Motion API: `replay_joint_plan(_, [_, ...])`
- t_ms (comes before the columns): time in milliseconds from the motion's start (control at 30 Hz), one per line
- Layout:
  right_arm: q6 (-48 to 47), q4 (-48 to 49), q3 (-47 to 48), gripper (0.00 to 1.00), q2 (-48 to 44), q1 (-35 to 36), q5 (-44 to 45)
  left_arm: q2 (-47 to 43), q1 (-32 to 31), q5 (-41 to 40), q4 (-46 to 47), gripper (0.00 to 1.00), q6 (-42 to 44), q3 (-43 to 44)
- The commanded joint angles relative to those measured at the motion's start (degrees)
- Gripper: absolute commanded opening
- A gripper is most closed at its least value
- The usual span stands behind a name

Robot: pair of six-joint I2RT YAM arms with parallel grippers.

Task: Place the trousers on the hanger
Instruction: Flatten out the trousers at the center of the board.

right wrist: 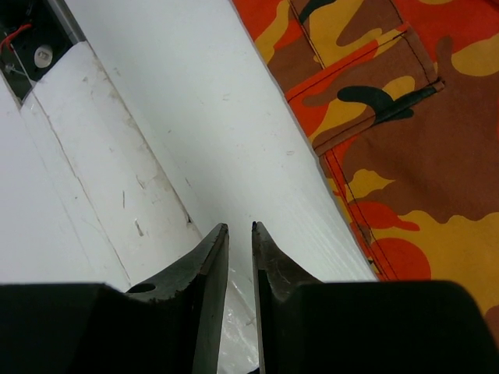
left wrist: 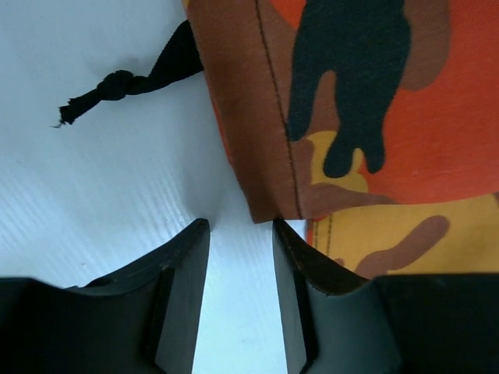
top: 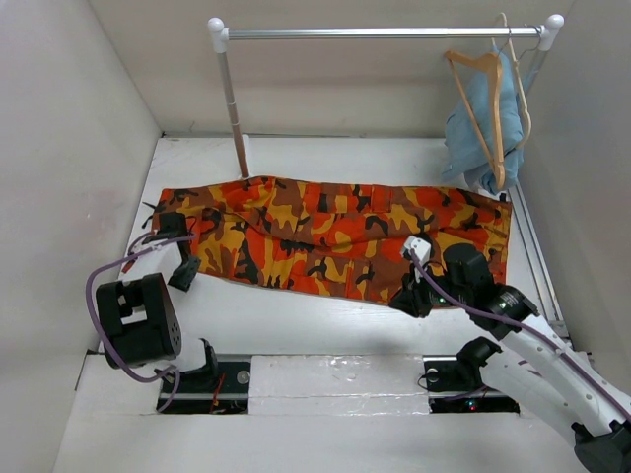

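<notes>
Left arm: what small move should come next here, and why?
Probably ease the left tool forward a little, then close it on the trousers. It stands open with only bare table showing in its gap. The near corner of the cloth lies just ahead of that gap, flat and not yet gripped.

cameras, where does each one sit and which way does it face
Top external: above and behind the bases, looking down at the trousers on the table; left arm and right arm show.
Left wrist: on the left arm, looking down past its open left fingers at a trousers corner and black drawstring.
Right wrist: on the right arm, looking past its right fingers along the trousers' near edge.
Shared: all three see trousers and table.
</notes>
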Motion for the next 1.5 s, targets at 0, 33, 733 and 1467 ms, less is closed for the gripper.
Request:
replay_joint_plan(0, [0.25, -0.03, 1.05, 0.24, -0.58, 0.34, 0.47, -2.68, 0.29, -1.50, 2.67, 0.34, -3.60, 0.15])
replay_joint_plan(33, [0.34, 0.05, 0.87, 0.24, -0.58, 0.34, 0.56, -3.66, 0.29, -2.38, 3.11, 0.33, -3.77, -0.46])
replay_joint_plan(733, [0.16, 1.46, 1.22, 0.24, 2.49, 0.34, 0.74, 4.33, 1.35, -4.23, 1.63, 0.00, -0.53, 2.94])
replay_joint_plan(1467, [-1.60, 0.58, 12.04, 0.25, 12.25, 0.34, 2.41, 25.94, 1.35, -6.77, -16.90, 0.65, 7.64, 59.37])
